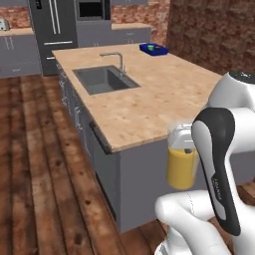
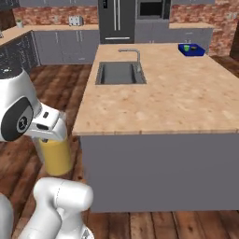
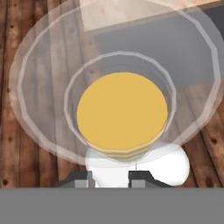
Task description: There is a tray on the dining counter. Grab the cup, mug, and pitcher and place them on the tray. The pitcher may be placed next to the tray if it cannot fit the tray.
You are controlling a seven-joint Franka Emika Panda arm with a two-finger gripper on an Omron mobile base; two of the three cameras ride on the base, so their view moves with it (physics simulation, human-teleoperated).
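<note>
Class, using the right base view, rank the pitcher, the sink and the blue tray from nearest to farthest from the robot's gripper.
1. Pitcher: held off the counter's near left corner, in the gripper.
2. Sink: set in the dining counter, left of its middle.
3. Tray: at the counter's far right corner.

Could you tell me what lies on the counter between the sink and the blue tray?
Nothing: in the right base view, bare wood-grain top of the dining counter runs from the sink, with its faucet, to the tray.
</note>
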